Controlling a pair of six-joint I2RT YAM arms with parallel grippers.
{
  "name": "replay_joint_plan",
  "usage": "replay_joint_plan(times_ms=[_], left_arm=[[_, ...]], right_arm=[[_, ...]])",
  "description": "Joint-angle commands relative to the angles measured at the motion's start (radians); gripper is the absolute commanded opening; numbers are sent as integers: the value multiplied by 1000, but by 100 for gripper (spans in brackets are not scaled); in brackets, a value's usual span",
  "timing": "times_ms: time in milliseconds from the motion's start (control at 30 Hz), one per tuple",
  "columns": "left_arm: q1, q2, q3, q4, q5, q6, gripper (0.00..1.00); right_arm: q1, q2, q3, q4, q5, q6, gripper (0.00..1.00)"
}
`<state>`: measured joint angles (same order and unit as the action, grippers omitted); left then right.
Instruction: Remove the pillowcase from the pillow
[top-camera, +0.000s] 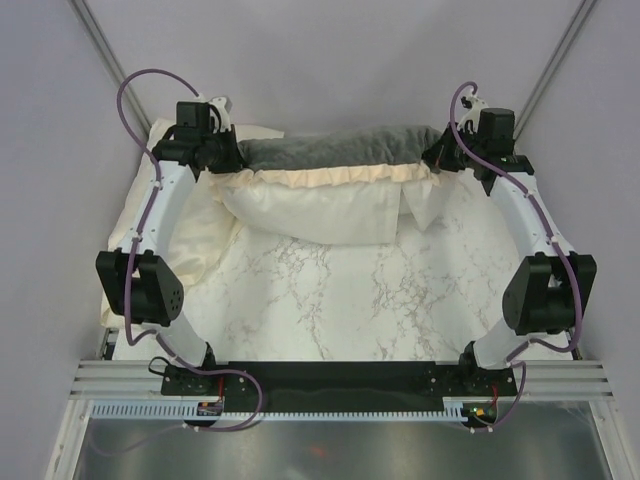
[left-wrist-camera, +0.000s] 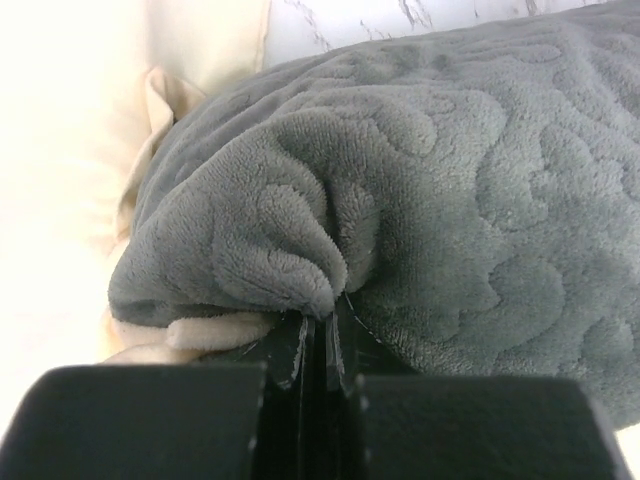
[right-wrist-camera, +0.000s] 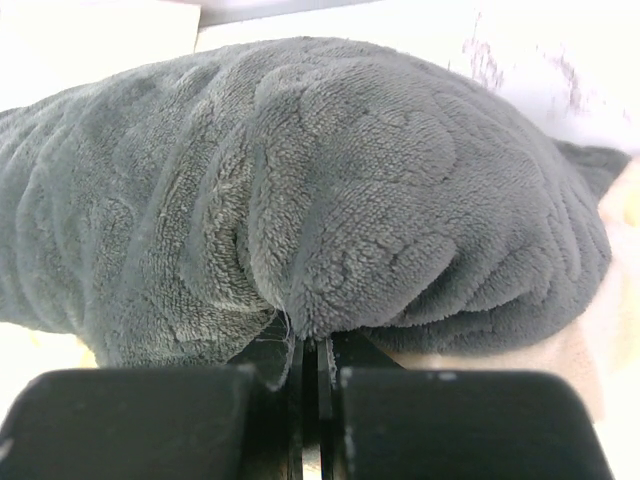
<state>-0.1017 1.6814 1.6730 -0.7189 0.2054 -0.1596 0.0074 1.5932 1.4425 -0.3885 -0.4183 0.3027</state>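
**Both claws clamped on the grey pillowcase, its off-white side hanging below**

The pillowcase (top-camera: 340, 148) runs as a dark grey band across the far side of the tabletop (top-camera: 380, 300), strung between the two arms. The left claw (top-camera: 226, 153) grips its left end and the right claw (top-camera: 446, 156) grips its right end.

In the left wrist view, the fingers are pressed together with a pinch of the plush, embossed grey fabric caught between their tips. The cloth puckers into folds just above them. A bit of the cream frill (left-wrist-camera: 205, 332) pokes out beside the left finger, under the grey edge. The right wrist view shows the same thing: the fingers are together, and a thick fold of grey fabric is bunched and held right at the tips.

From above, the frill (top-camera: 330, 177) hangs along the near edge of the grey band in a ruffled line. Below it the pillowcase's other side hangs down — thin, plain and off-white. It hangs above the marble-patterned tabletop, with its far edge tucked under the frill. A smaller white piece shows under the frill toward the right — what it is part of, I cannot tell.

A flat yellow cloth (top-camera: 150, 230) covers the left part of the tabletop. It lies beneath the left arm and reaches the far left corner, and from above its edge meets the hanging cloth's left end.
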Motion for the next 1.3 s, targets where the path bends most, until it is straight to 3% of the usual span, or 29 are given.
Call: replay_joint_plan(times_ms=[0, 233, 400, 467, 500, 567, 600, 667, 700, 800, 900, 1067, 1100, 1267], left_arm=[[-6, 87, 65, 22, -18, -21, 2], [-9, 147, 162, 27, -58, -32, 2], [-15, 109, 171, 41, -43, -5, 2], [-16, 51, 168, 47, -34, -1, 17], [-16, 20, 153, 53, -2, 6, 36], [-24, -87, 122, 96, 34, 25, 55], [-35, -130, 73, 123, 38, 46, 70], [-102, -265, 21, 189, 23, 104, 82], [-139, -303, -28, 206, 19, 138, 84], [-411, -426, -129, 256, -73, 326, 90], [-567, -495, -244, 288, -110, 437, 92], [-681, -584, -401, 343, -198, 526, 96], [-696, -589, -438, 354, -266, 554, 96], [-707, -606, -582, 585, -461, 655, 97]], right_arm=[[17, 111, 59, 14, -27, 9, 0], [22, 258, 124, 42, -82, 27, 0], [55, 160, 50, 56, -74, 41, 0], [84, 81, 13, 62, -65, 65, 0], [97, 26, -7, 65, -44, 76, 0], [132, -24, -17, 69, -24, 105, 0], [143, -41, -13, 69, -16, 114, 0], [164, -75, 7, 69, -4, 145, 0], [170, -79, 18, 66, -5, 151, 0], [186, -81, 79, 48, -4, 170, 0], [204, -90, 105, 45, -2, 193, 0], [213, -104, 144, 27, -2, 210, 0], [215, -111, 153, 23, -4, 213, 0], [229, -145, 162, 19, -27, 220, 0]])
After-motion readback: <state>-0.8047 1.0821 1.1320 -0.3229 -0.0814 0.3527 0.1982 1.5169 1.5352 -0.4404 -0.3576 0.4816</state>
